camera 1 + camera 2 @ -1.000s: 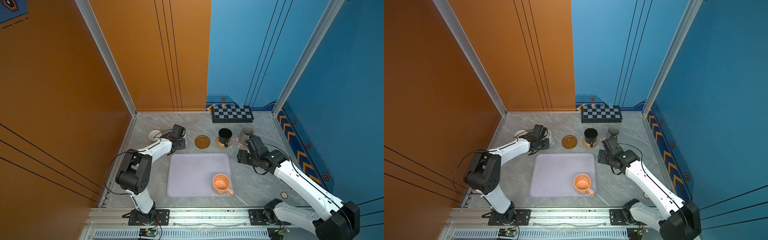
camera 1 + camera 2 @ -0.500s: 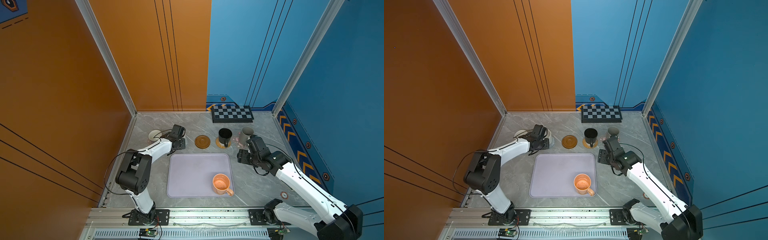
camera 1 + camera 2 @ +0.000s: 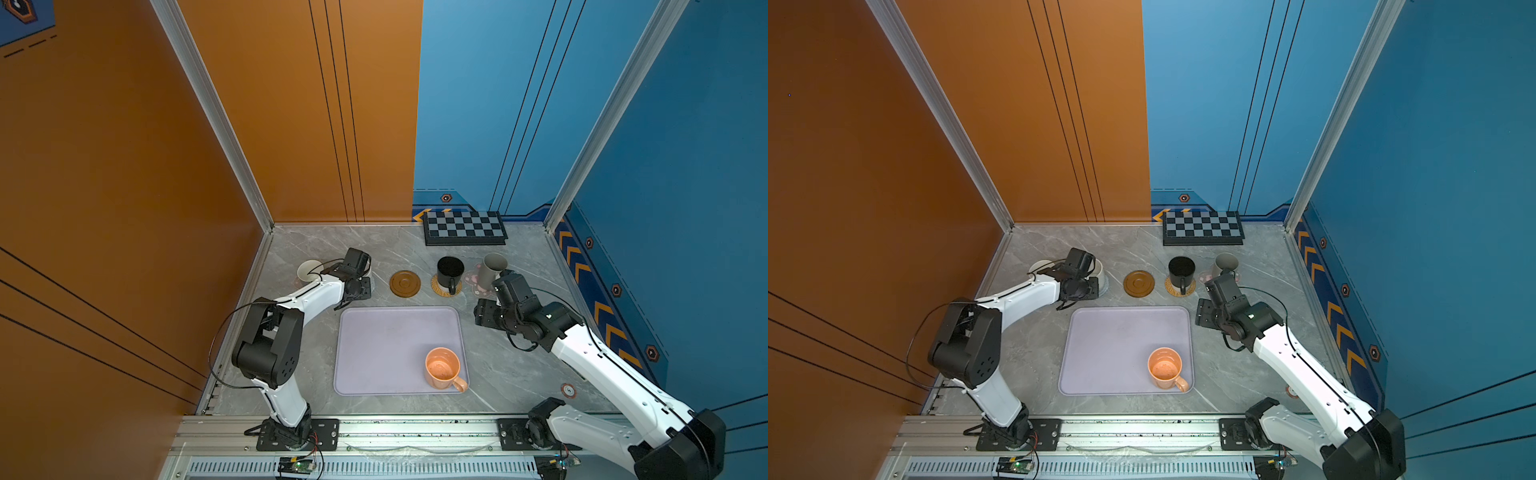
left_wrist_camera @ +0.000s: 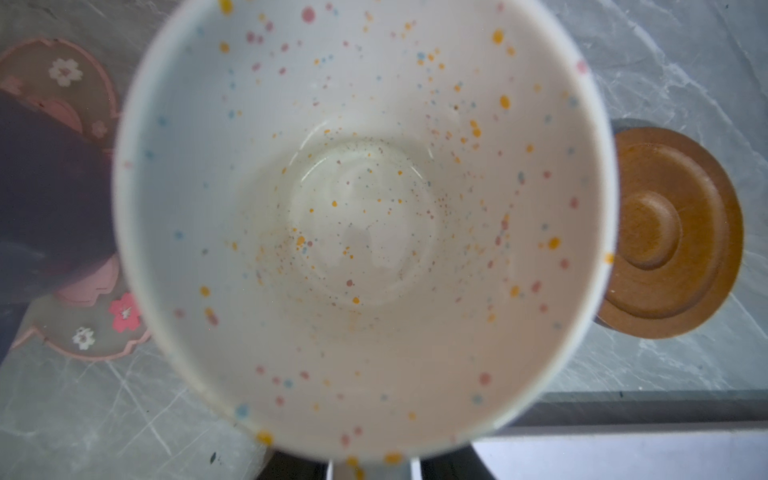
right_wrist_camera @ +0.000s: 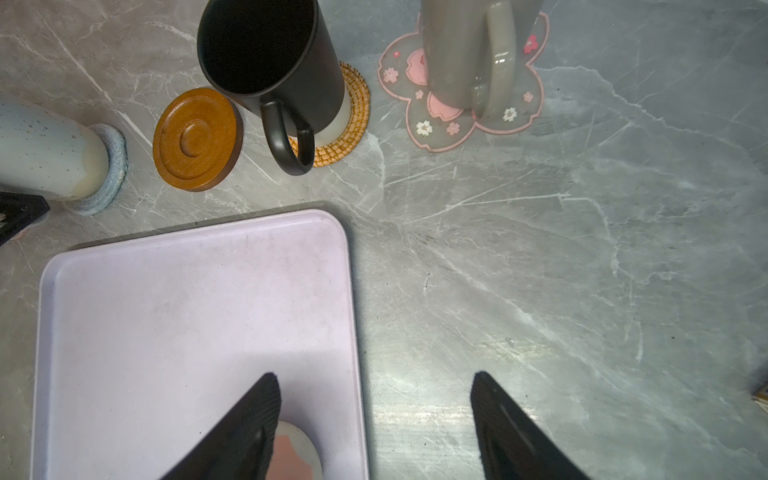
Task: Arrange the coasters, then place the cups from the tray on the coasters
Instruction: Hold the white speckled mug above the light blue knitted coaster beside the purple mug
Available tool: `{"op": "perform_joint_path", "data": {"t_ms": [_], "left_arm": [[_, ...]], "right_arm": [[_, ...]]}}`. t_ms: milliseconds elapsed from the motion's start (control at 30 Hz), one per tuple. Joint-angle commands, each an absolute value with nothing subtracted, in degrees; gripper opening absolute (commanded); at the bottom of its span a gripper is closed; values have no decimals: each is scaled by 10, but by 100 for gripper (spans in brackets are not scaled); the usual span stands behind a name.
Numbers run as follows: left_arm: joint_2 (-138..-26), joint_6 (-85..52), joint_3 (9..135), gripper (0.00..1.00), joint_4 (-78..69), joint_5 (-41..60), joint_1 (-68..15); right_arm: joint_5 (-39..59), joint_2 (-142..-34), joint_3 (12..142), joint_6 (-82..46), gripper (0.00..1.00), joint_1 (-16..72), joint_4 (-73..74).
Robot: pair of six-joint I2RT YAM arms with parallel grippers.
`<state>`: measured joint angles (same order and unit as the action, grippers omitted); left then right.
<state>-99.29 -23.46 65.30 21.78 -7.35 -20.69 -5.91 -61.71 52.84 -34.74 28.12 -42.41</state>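
Where the wrist view shows them, the right jaws are held spread and empty over the tray (image 5: 166, 311) edge and desk (image 5: 540, 270). The state of the left jaws cannot be told; their wrist view is filled by the white speckled mug (image 4: 361, 216), set on the blue-grey coaster (image 5: 112, 166). Orange mug (image 3: 442, 368): tray's lower right. Black mug (image 5: 270, 54): on rattan coaster (image 5: 353, 120). Grey mug (image 5: 457, 50): on pink flower coaster (image 5: 440, 133). Wooden disc (image 5: 195, 139): uncovered.

The white speckled mug (image 4: 361, 216) fills the left wrist view, its rim blurred, hiding what it stands on. The right wrist view cuts off the grey mug (image 5: 465, 54) and shows only a sliver of the orange mug (image 5: 293, 455).
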Motion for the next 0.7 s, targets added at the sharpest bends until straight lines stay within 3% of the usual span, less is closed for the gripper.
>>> {"op": "perform_joint_path", "data": {"t_ms": [0, 267, 667], "left_arm": [[-1000, -238, 668, 37, 237, -64, -206], [-996, -239, 667, 37, 240, -66, -205], [-1003, -225, 681, 25, 255, -76, -203]], "right_arm": [[-50, -613, 534, -352, 75, 284, -420], [-49, -608, 533, -352, 75, 285, -420], [-52, -597, 531, -351, 76, 284, -423]]}}
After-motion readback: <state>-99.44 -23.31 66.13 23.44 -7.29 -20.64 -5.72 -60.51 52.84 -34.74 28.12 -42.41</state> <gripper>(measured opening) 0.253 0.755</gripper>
